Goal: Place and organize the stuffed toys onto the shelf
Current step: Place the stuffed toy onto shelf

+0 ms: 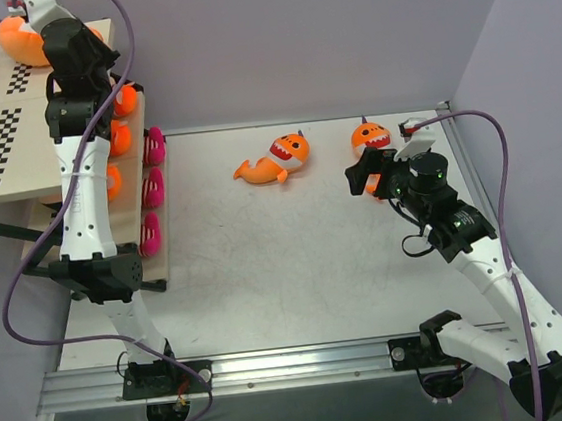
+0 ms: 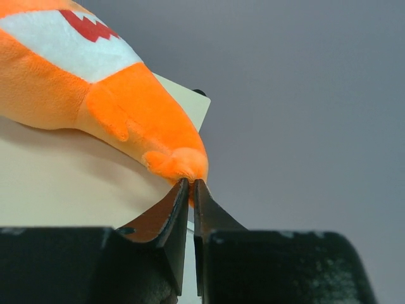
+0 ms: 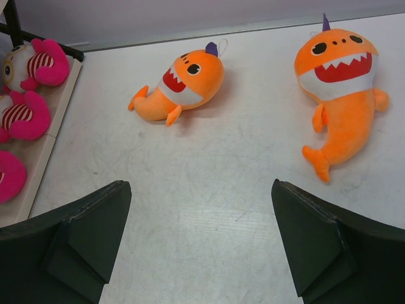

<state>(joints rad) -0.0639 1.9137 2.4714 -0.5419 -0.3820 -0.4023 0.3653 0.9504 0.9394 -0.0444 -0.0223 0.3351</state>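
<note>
- L gripper (image 2: 192, 183) nearly shut, nipping just the tail tip of shark (image 2: 126, 107).
- R gripper (image 3: 201, 190) wide open, empty.
- Risk: thin pinch slips, shark falls off shelf (image 2: 63, 190) edge.

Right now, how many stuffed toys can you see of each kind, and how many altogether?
Orange sharks: 3, one on top of the shelf, two on the table
Pink striped dolls: 3, on a lower board
Orange toys half hidden by the left arm, kind unclear: 3
Total in view: 9
</note>
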